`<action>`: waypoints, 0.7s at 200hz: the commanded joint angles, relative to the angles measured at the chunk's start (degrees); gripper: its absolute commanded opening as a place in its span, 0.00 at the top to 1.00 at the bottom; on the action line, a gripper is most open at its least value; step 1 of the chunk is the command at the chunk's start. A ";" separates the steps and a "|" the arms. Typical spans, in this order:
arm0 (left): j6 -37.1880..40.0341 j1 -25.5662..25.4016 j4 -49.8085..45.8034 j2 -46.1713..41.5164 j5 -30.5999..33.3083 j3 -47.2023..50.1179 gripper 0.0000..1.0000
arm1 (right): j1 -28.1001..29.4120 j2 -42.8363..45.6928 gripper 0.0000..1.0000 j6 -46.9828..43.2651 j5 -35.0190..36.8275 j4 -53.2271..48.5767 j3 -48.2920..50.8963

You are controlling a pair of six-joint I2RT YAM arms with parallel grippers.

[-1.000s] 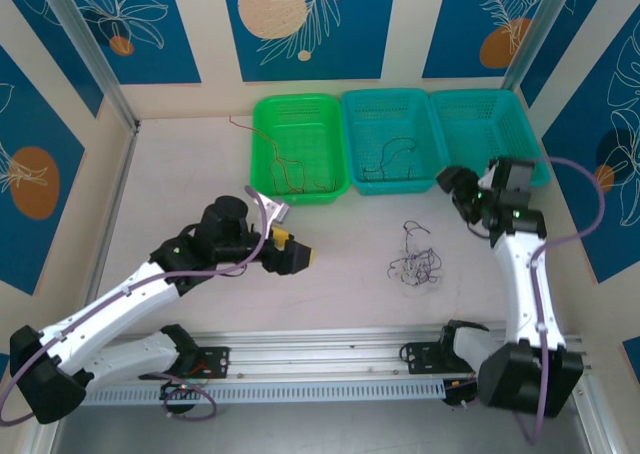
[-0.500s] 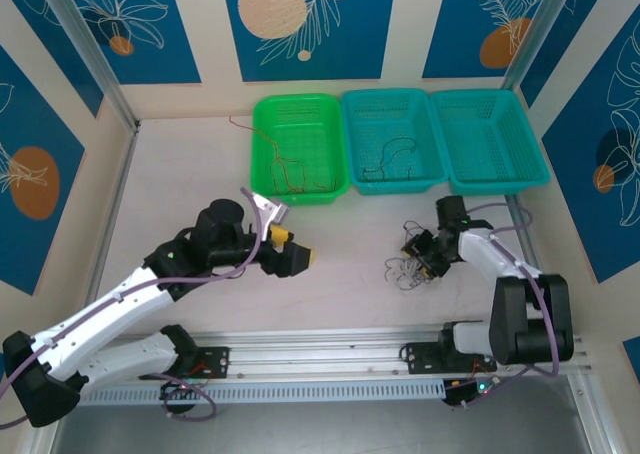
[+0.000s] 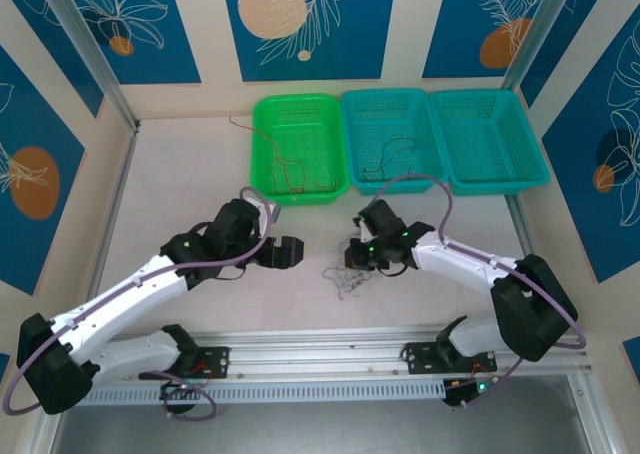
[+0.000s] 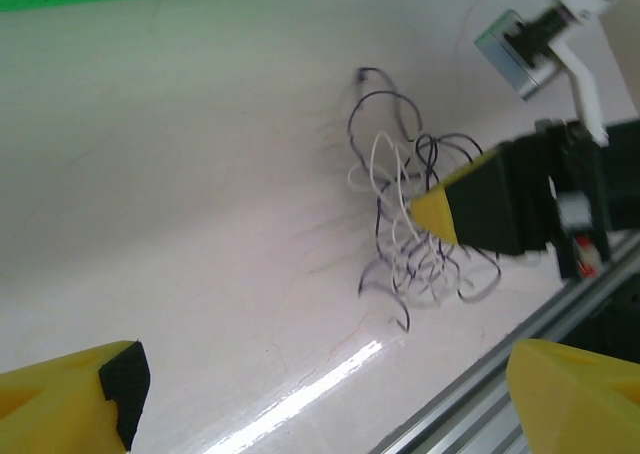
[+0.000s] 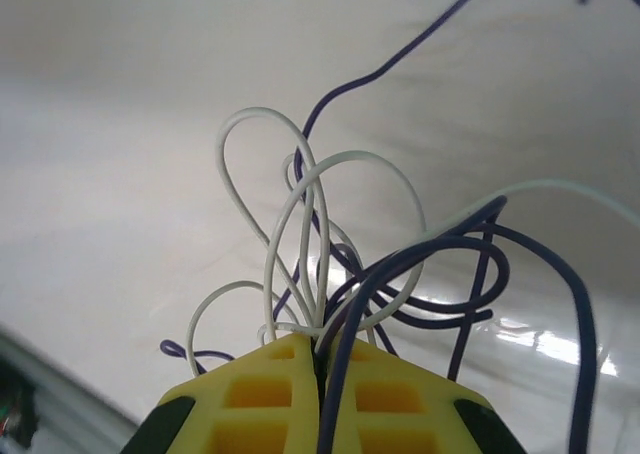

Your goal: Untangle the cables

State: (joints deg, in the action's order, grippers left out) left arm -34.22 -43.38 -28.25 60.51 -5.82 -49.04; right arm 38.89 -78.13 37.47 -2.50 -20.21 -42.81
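Cables [image 3: 347, 271]: a small tangle of dark and whitish strands on the counter [image 3: 190, 194], between the two arms and nearer than the baskets.
Right pincer [image 5: 318, 359]: yellow fingers pressed together, clamped on several white and dark strands of the tangle; loops fan out just past the tips.
Left pincer [image 4: 320, 374]: fingers wide apart, holding nothing, facing the tangle from its left side and not touching it.
Green basket [image 3: 262, 114]: at the far side, with thin red-orange wires [image 3: 292, 179] inside.
Middle teal basket [image 3: 392, 98]: a dark wire [image 3: 390, 154] lies inside.
Right teal basket [image 3: 487, 134]: touching the middle one.
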 commanded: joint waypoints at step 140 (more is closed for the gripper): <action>-5.44 12.36 19.34 14.45 -13.08 10.51 0.27 | 11.20 -14.36 1.00 -8.78 -13.08 7.55 -7.94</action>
State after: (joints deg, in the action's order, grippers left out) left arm -47.07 -31.46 -9.67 70.96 -16.56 -35.35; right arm 50.09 -92.53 30.13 -13.56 -12.88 -49.91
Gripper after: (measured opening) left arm 0.757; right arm 0.070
